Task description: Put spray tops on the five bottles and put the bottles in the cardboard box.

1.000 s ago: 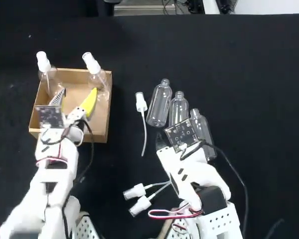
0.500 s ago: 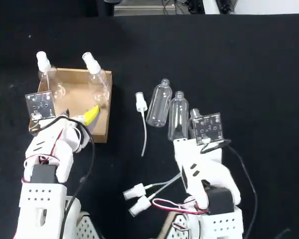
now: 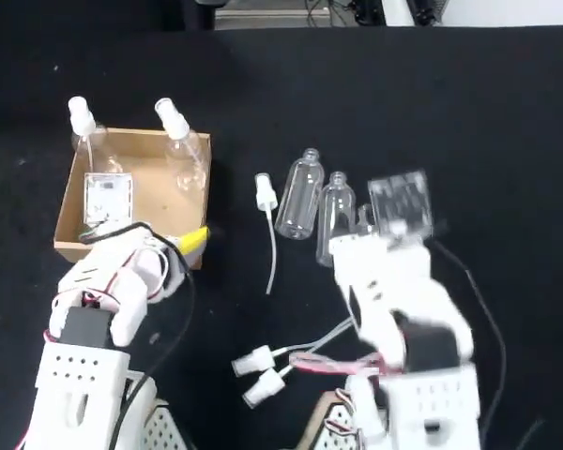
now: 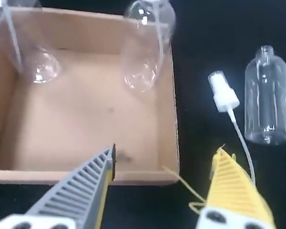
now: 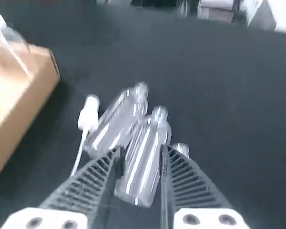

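Okay so, the right gripper (image 5: pixel 140 151) is the one that matters: its fingers are only slightly apart and up in the air, not around the middle bottle (image 5: pixel 144 160), one of three uncapped ones lying on the bench (image 3: pixel 469 112) at the centre of the high view. That bottle's long axis runs straight away from the gripper, neck toward the top of the frame and base nearest the arm, so the fingers line up along its length. I can't tell if they're touching the plastic.

Its neighbours are tight against it: the left bottle (image 3: pixel 300 192) on one side, the third bottle (image 5: pixel 180 149) tucked under the arm on the other. I reckon closing needs care.

The nearest spray top (image 3: pixel 265 192) lies just left of the bottles, tube pointing down-frame. Two more spray tops (image 3: pixel 258 370) sit bottom centre.

The left gripper (image 4: pixel 166 155) hangs apart, holding nothing, at the lower right corner of the cardboard box (image 3: pixel 150 183). The box has two capped bottles (image 3: pixel 183 150) in it, propped in its upper corners.
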`<state>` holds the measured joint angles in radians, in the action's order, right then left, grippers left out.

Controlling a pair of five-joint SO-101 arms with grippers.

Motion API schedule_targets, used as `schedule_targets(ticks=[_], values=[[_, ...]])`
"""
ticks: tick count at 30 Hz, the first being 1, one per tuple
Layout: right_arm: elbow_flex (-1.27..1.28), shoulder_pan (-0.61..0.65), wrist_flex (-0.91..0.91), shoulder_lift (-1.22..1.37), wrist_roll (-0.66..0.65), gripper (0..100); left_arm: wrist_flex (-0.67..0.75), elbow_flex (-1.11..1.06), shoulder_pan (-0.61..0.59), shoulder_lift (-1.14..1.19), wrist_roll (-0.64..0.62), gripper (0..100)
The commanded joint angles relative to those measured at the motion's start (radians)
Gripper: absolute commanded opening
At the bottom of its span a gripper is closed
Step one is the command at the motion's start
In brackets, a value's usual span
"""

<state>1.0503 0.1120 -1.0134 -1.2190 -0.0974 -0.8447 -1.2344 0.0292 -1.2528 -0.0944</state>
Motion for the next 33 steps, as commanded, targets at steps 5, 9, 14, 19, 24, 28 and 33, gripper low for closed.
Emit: schedule_targets(ticks=[5, 9, 14, 19, 24, 28, 33], values=[[-0.297, 0.017, 0.035, 0.564, 0.11, 22.1, 0.005, -0.01, 0.097, -0.015, 0.025, 30], [-0.429, 0.017, 0.031, 0.803, 0.112, 22.6, 0.005, -0.012, 0.097, -0.015, 0.025, 30], [-0.541, 0.017, 0.028, 1.018, 0.107, 21.1, 0.003, -0.012, 0.097, -0.015, 0.025, 30], [-0.604, 0.017, 0.034, 1.165, 0.106, 21.1, 0.003, -0.019, 0.097, -0.015, 0.025, 30], [-0.668, 0.017, 0.029, 1.271, 0.106, 21.1, 0.005, -0.021, 0.097, -0.015, 0.025, 30], [-0.688, 0.037, 0.031, 1.333, 0.106, 20.9, 0.005, -0.021, 0.097, -0.015, 0.025, 30], [-0.69, 0.071, 0.035, 1.392, 0.106, 20.9, 0.005, -0.021, 0.096, -0.015, 0.025, 30]])
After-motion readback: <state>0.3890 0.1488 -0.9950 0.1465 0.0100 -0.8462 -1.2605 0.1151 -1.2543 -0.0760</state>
